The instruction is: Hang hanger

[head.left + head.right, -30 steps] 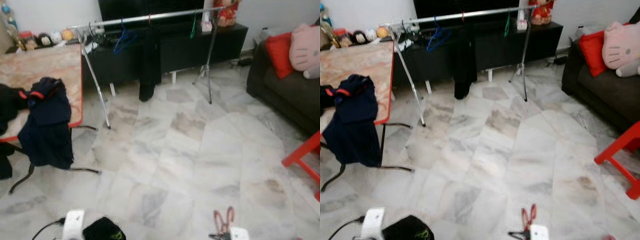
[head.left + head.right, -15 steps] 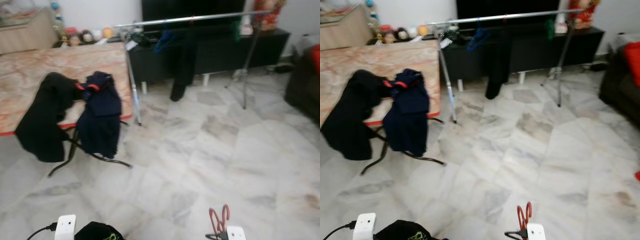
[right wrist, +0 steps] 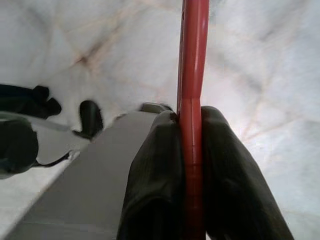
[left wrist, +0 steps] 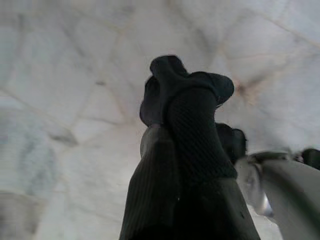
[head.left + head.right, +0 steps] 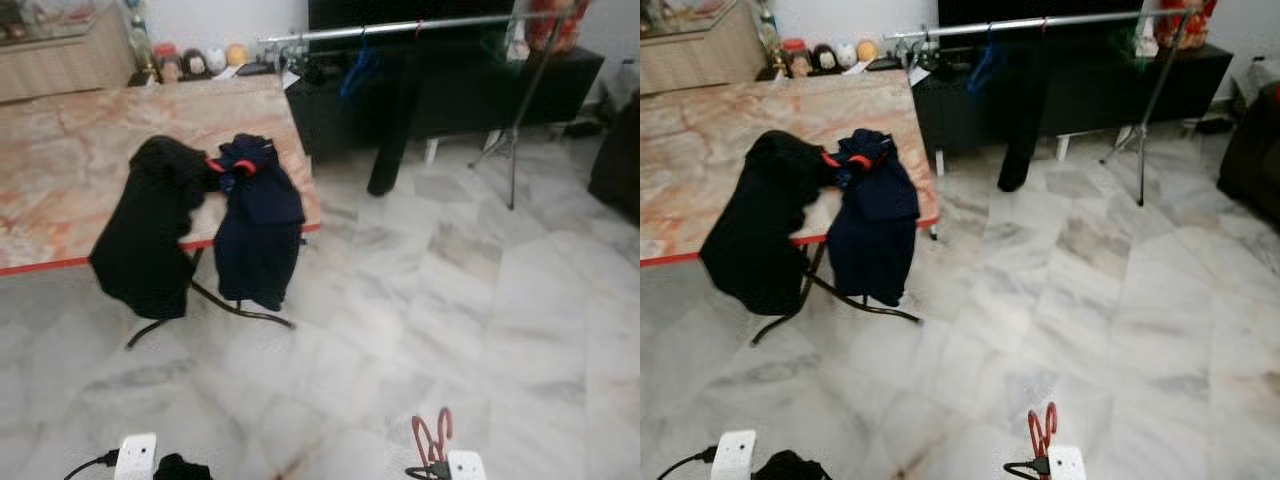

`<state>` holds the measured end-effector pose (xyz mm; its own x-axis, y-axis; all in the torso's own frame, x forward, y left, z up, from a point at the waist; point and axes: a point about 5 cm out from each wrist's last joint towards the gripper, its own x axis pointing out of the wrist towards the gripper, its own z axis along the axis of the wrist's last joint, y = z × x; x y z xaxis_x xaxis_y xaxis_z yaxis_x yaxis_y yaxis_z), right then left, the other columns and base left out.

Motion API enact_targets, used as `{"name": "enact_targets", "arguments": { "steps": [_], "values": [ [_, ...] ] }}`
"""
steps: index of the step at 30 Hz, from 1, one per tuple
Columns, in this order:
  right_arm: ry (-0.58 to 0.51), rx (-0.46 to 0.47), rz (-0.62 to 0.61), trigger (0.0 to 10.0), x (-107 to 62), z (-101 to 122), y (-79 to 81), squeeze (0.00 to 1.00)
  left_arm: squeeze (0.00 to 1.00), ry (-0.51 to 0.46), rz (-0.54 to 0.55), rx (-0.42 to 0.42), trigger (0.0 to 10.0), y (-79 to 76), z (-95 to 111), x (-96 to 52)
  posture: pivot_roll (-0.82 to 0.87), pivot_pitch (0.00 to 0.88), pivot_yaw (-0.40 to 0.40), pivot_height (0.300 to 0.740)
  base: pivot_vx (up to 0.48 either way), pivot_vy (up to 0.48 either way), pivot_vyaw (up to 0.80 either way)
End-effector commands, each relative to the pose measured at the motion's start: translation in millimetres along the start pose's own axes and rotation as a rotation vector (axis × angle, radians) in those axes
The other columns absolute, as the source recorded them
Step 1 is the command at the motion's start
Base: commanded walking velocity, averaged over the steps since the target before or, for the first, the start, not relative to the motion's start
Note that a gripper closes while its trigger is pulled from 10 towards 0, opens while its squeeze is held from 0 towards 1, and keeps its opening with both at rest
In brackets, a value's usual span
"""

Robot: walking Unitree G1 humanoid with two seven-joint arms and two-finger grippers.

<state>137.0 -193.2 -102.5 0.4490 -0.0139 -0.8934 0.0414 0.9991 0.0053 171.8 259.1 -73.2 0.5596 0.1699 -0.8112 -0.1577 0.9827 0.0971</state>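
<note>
**Red hanger pinched in my right pincer, rail far ahead**

My right pincer [image 3: 190,150] is pressed onto the red hanger [image 3: 192,75], one black finger on each flat side of it. In the right wrist view the hanger's long axis runs straight out along my fingers and past their tips, over the marble floor [image 5: 480,300]. In the head views the hanger sits at the near edge, right of centre, its red loops standing up from my wrist and pointing away from me toward the far side of the room.

My left pincer [image 4: 187,100] hangs low at the near left with its two fingers closed on a black cloth, the floor beneath it.

To the far left is the tabletop [image 5: 80,170], marbled pink with a red edge. A black garment [image 5: 145,240] and a navy garment [image 5: 258,230] lie on its right end and hang down over the near edge, side by side and touching.

Far ahead, a silver clothes rail [image 5: 400,28] runs left to right in front of a black cabinet [image 5: 470,85]. A blue hanger [image 5: 358,75] and dark trousers [image 5: 395,110] hang from it.
</note>
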Motion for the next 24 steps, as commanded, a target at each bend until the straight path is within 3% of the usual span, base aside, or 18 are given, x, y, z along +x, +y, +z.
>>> {"name": "enact_targets", "arguments": {
  "steps": [1, 7, 8, 9, 10, 11, 12, 15, 16, 18, 19, 20, 21, 24],
  "values": [
    [0.005, -0.016, -0.001, 10.0, -0.7, -1.9, -2.8, 0.0, 0.0, -0.042, 0.003, 0.001, 10.0, 1.6, 8.6, 0.6, -0.09, 0.0, 0.065, 0.74, 0.0, 0.0, 0.0],
    [0.005, -0.002, -0.004, 10.0, -0.8, -1.6, -4.7, 0.0, 0.0, -0.207, 0.015, -0.034, 10.0, 3.0, 44.5, 1.8, -0.08, 0.0, 0.054, 0.74, 0.0, 0.0, 0.0],
    [0.005, -0.005, -0.005, 10.0, -0.9, -1.5, -5.2, 0.0, 0.0, -0.266, 0.004, -0.039, 10.0, -1.4, 58.8, 2.1, -0.08, 0.0, 0.053, 0.74, 0.0, 0.0, 0.0],
    [0.006, -0.01, -0.007, 10.0, -1.0, -1.3, -6.1, 0.0, 0.0, -0.39, -0.019, -0.035, 10.0, -9.8, 87.9, 0.4, -0.07, 0.0, 0.05, 0.74, 0.0, 0.0, 0.0],
    [0.006, -0.01, -0.007, 10.0, -1.0, -1.3, -6.1, 0.0, 0.0, -0.39, -0.019, -0.035, 10.0, -9.8, 87.9, 0.4, -0.07, 0.0, 0.05, 0.74, 0.0, 0.0, 0.0],
    [0.007, -0.011, -0.008, 10.0, -1.0, -1.2, -6.6, 0.0, 0.0, -0.469, -0.032, -0.011, 10.0, -14.7, 104.5, -2.4, -0.07, 0.0, 0.046, 0.74, 0.0, 0.0, 0.0],
    [0.007, -0.011, -0.009, 10.0, -1.1, -1.1, -7.6, 0.0, 0.0, -0.586, -0.051, 0.027, 10.0, -21.7, 126.9, -8.7, -0.06, 0.0, 0.042, 0.74, 0.0, 0.0, 0.0],
    [0.004, -0.002, -0.014, 10.0, -1.3, -0.7, -9.0, 0.0, 0.0, -0.794, -0.089, 0.041, 10.0, -33.3, 160.4, -27.2, -0.06, 0.0, 0.037, 0.74, 0.0, 0.0, 0.0],
    [0.003, 0.001, -0.016, 10.0, -1.5, -0.5, -10.2, 0.0, 0.0, -0.898, -0.117, 0.048, 10.0, -40.4, 173.8, -41.3, -0.05, 0.0, 0.033, 0.74, 0.0, 0.0, 0.0],
    [0.001, 0.002, -0.019, 10.0, -1.6, -0.2, -11.4, 0.0, 0.0, -0.979, -0.145, 0.051, 10.0, -48.4, 184.6, -55.4, -0.04, 0.0, 0.028, 0.74, 0.0, 0.0, 0.0],
    [0.001, 0.001, -0.022, 10.0, -1.7, -0.1, -12.3, 0.0, 0.0, -1.065, -0.186, 0.039, 10.0, -59.5, 196.1, -73.6, -0.04, 0.0, 0.025, 0.74, 0.0, 0.0, 0.0],
    [0.001, 0.001, -0.022, 10.0, -1.7, -0.1, -12.3, 0.0, 0.0, -1.065, -0.186, 0.039, 10.0, -59.5, 196.1, -73.6, -0.04, 0.0, 0.025, 0.74, 0.0, 0.0, 0.0],
    [0.0, 0.0, -0.023, 10.0, -1.8, -0.1, -12.7, 0.0, 0.0, -1.114, -0.217, 0.036, 10.0, -67.4, 201.6, -85.7, -0.04, 0.0, 0.023, 0.74, 0.0, 0.0, 0.0],
    [-0.005, 0.007, -0.024, 10.0, -1.9, 0.3, -13.4, 0.0, 0.0, -1.168, -0.254, 0.03, 10.0, -79.1, 206.1, -103.7, -0.04, 0.0, 0.021, 0.74, 0.0, 0.0, 0.0]
  ]
}}
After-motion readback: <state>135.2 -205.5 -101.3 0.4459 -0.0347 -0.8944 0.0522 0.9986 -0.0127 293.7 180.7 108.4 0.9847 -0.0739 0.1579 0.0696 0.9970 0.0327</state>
